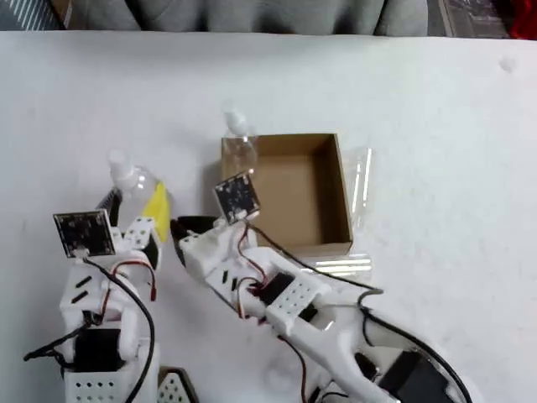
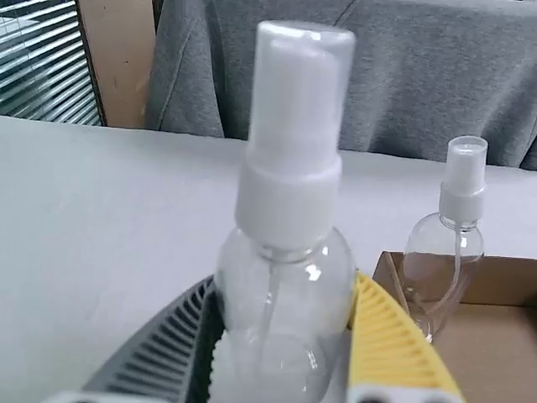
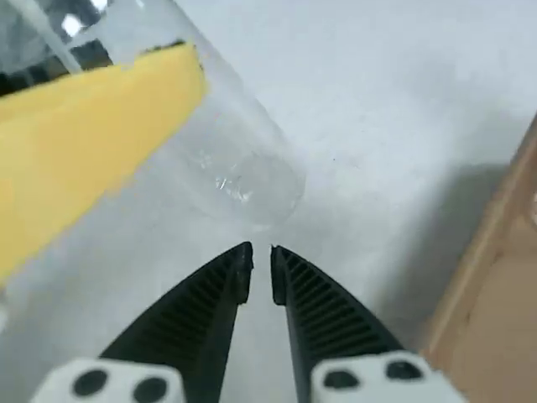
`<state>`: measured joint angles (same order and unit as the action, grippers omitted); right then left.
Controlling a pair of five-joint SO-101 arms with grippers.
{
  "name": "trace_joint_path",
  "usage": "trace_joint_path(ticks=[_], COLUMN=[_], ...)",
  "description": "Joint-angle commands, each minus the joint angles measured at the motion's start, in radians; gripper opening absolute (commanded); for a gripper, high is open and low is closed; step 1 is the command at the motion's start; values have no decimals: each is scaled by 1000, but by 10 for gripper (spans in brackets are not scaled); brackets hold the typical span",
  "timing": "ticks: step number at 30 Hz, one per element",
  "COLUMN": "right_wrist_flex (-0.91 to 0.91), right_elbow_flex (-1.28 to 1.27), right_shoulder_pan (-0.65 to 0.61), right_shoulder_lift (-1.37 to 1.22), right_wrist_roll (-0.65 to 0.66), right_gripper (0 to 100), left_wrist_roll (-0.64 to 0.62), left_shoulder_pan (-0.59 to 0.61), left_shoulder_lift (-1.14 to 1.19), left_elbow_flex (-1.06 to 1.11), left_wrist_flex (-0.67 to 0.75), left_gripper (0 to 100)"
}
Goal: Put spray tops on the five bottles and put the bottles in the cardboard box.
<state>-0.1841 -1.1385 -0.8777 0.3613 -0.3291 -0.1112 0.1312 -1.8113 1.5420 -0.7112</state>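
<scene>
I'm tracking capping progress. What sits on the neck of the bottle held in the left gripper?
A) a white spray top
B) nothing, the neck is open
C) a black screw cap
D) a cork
A: the bottle clamped between the fingers of the left gripper carries a white spray top on its neck.
</scene>
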Motion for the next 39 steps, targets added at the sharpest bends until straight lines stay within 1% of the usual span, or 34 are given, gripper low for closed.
trace_joint_path(ticks=[1, 4, 8, 9, 12, 15, 19, 22, 25, 30, 31, 32, 34, 36, 37, 39], right_wrist_flex=[226, 364, 440, 444, 493, 599, 759, 917, 1026, 1133, 1138, 1136, 1122, 1090, 1070, 1024], right_elbow_flex=[84, 106, 109, 109, 121, 161, 255, 301, 299, 282, 264, 239, 189, 133, 104, 40], right_shoulder_pan=[44, 77, 116, 130, 193, 243, 297, 335, 421, 704, 759, 806, 892, 975, 1009, 1076], right_shoulder_lift=[174, 268, 349, 366, 417, 470, 535, 567, 590, 599, 599, 599, 599, 599, 602, 605], right_wrist_roll=[3, 5, 5, 18, 107, 147, 150, 152, 152, 160, 196, 265, 446, 588, 617, 632], right_gripper=[17, 17, 17, 17, 17, 17, 17, 17, 17, 18, 19, 19, 19, 17, 17, 17], left_wrist_roll=[12, 12, 14, 15, 74, 89, 91, 91, 91, 86, 86, 86, 86, 86, 89, 91], left_shoulder_pan=[8, 5, 2, 2, 2, 2, 8, 8, 8, 8, 8, 8, 10, 10, 10, 10], left_shoulder_lift=[-18, -16, -16, -16, -16, -16, -16, -16, -16, -16, -16, -16, -16, -16, -16, -16], left_elbow_flex=[-9, -8, 5, 18, 61, 77, 81, 91, 94, 94, 94, 94, 94, 94, 94, 94], left_wrist_flex=[44, 44, 52, 72, 127, 137, 135, 138, 138, 138, 138, 138, 138, 133, 133, 132], left_gripper=[23, 23, 23, 23, 23, 23, 23, 23, 23, 23, 23, 23, 23, 23, 23, 23])
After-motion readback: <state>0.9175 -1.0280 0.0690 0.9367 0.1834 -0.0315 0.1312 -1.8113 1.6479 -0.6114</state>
